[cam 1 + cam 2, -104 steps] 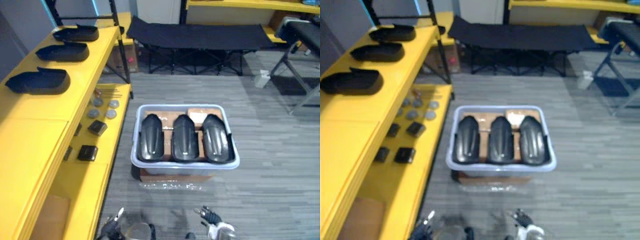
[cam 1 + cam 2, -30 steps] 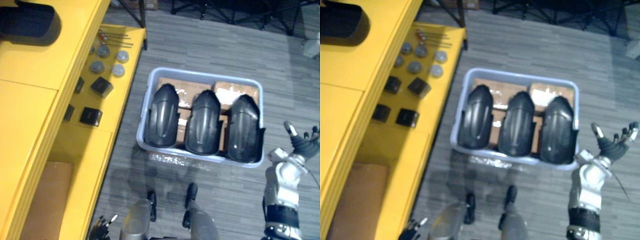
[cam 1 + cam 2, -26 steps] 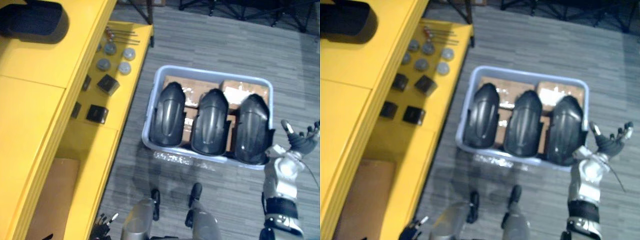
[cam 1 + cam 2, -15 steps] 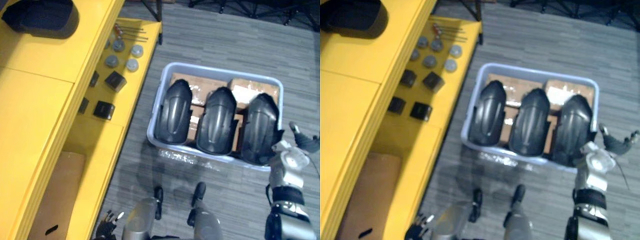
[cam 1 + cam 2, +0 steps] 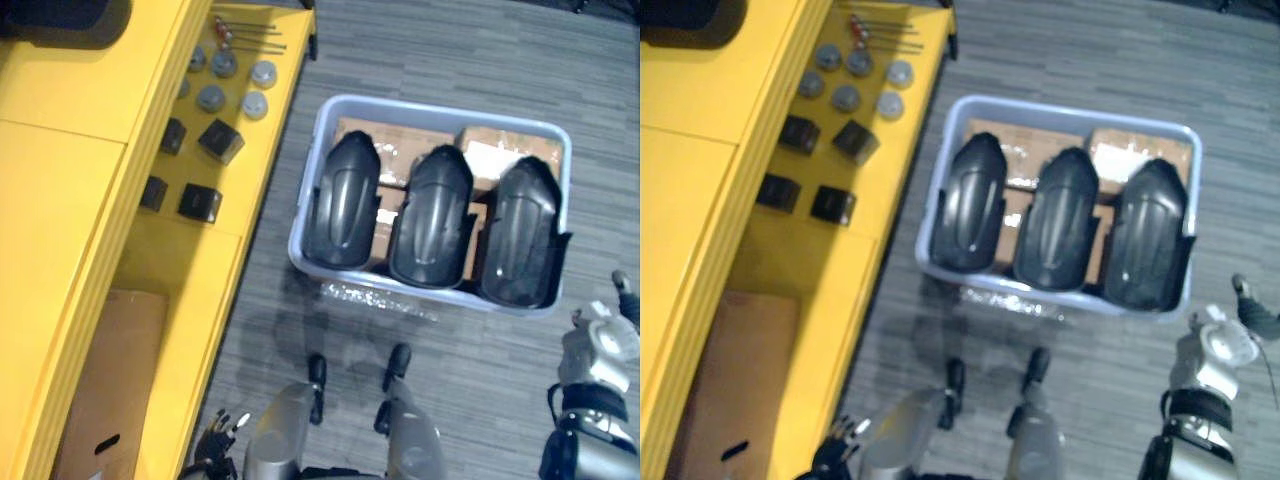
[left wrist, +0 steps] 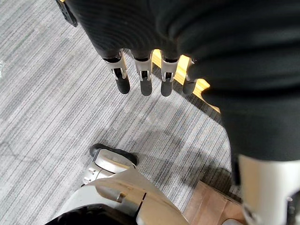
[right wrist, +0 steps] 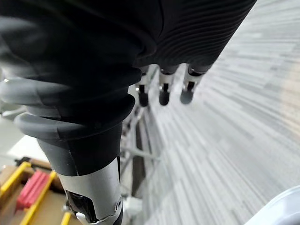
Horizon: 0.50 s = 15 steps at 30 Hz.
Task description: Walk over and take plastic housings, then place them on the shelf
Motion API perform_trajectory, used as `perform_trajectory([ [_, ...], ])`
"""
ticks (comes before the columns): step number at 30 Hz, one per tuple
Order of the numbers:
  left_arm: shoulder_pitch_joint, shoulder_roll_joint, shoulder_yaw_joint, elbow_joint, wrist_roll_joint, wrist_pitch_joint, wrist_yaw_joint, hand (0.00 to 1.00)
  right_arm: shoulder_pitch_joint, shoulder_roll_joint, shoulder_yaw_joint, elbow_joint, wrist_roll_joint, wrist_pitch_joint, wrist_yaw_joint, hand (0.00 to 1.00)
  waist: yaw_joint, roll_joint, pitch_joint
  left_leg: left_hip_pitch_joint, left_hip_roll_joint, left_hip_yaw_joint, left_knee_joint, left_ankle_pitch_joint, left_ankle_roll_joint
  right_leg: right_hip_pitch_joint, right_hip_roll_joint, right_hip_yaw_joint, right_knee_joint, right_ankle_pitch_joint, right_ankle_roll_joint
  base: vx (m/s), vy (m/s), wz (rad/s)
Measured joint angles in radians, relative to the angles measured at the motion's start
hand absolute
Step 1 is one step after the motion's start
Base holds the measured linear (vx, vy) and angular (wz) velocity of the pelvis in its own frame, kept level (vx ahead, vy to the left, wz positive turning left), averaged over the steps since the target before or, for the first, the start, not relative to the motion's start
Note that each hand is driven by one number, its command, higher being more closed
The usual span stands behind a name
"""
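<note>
Left eye view: glossy black plastic housings in a pale-blue plastic bin are judged light, stiff, slippery — to be gripped at the edges — with left hand and right hand relaxed, empty.

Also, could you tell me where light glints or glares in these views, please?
Left eye view: light leaves pale streaks down the three black housings in the bin, and the clear wrap on the carpet before it glints. Right wrist view: the carpet past the right hand lies brightly lit.
</note>
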Motion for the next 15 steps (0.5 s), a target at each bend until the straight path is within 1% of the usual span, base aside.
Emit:
perform_trajectory([
  [4, -0.006, 0.0, 0.0, -0.001, -0.011, -0.001, -0.001, 0.0, -0.004, -0.031, 0.0, 0.027, -0.016, 0.0, 0.011, 0.0, -0.002, 0.0, 0.004, -0.006, 0.0, -0.001, 0.007, 0.0, 0.0, -0.004, 0.0, 0.0, 0.001, 0.002, -0.002, 0.0, 0.0, 0.0],
  [8, -0.015, 0.001, -0.004, -0.004, -0.014, 0.001, -0.019, 0.0, -0.032, -0.087, 0.002, 0.06, -0.035, 0.002, 0.024, 0.0, -0.005, 0.002, 0.007, -0.027, -0.002, -0.004, 0.017, -0.001, 0.0, -0.021, -0.002, -0.001, 0.009, 0.002, -0.002, -0.01, 0.002, 0.01],
  [9, -0.026, 0.002, -0.017, -0.004, -0.007, 0.0, -0.025, 0.0, -0.048, -0.114, 0.003, 0.079, -0.035, 0.002, 0.024, 0.0, -0.007, 0.006, 0.021, -0.031, -0.003, -0.007, 0.021, -0.001, 0.0, -0.023, -0.004, -0.004, 0.012, 0.002, -0.002, -0.03, 0.007, 0.07],
  [11, -0.032, 0.006, -0.037, -0.008, 0.005, -0.002, -0.029, 0.0, -0.071, -0.141, 0.013, 0.095, -0.035, 0.003, 0.026, 0.0, -0.008, 0.008, 0.036, -0.041, -0.003, -0.009, 0.028, -0.001, 0.0, -0.032, -0.005, -0.008, 0.019, 0.002, -0.002, -0.04, 0.002, 0.05],
  [15, -0.035, 0.011, -0.06, -0.022, -0.001, -0.005, -0.029, 0.0, -0.094, -0.165, 0.028, 0.124, -0.047, 0.007, 0.052, 0.0, -0.014, 0.007, 0.044, -0.067, -0.002, -0.02, 0.046, -0.002, -0.002, -0.044, -0.004, -0.022, 0.02, 0.003, -0.004, -0.03, -0.005, 0.08],
])
